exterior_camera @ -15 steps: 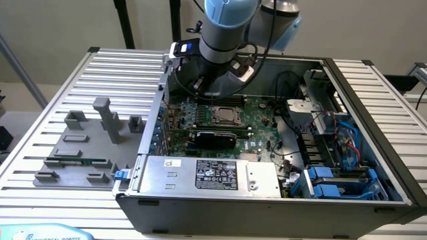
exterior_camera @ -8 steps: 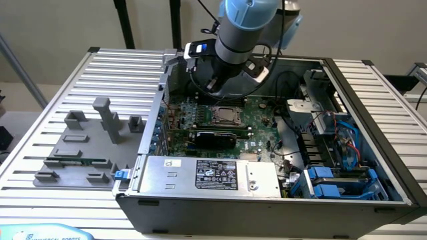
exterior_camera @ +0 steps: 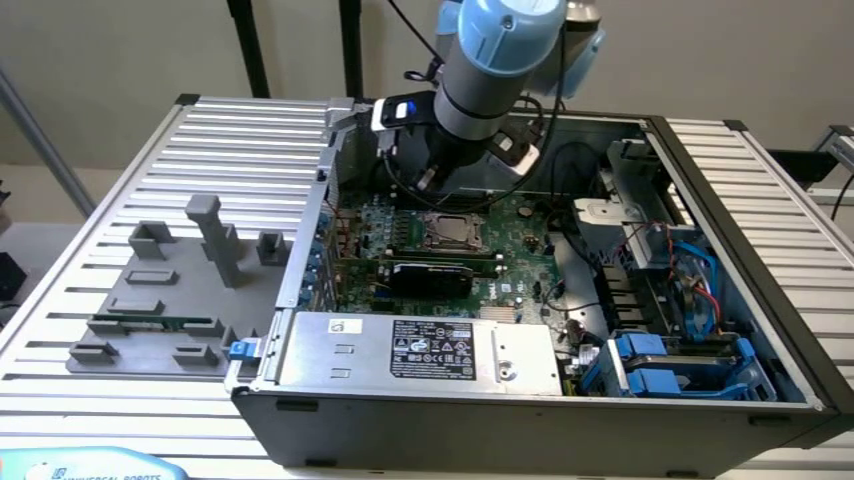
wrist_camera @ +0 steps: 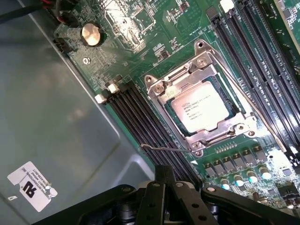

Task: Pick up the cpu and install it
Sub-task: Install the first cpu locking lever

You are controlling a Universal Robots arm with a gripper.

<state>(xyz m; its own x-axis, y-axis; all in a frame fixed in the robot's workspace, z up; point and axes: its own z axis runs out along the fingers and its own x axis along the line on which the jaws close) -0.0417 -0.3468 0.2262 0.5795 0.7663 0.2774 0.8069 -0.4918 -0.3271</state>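
Gripper [wrist_camera: 165, 180] of black metal, fingers pressed together and holding nothing, hangs above the green motherboard [wrist_camera: 154, 28].

I count one cpu [wrist_camera: 200, 110], a flat silvery square chip seated in its metal socket frame [wrist_camera: 201, 101], one open grey computer case [exterior_camera: 400, 425], one grey fixture plate [exterior_camera: 160, 300] at the exterior view's left, all on a ribbed aluminium table [exterior_camera: 254, 130] before a pale wall.

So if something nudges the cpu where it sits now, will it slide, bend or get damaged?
The cpu looks like a flat, rigid chip with a smooth metal top, so probably stiff and slippery. It lies inside the socket frame, so likely won't slide. The shut gripper hangs clear of it.
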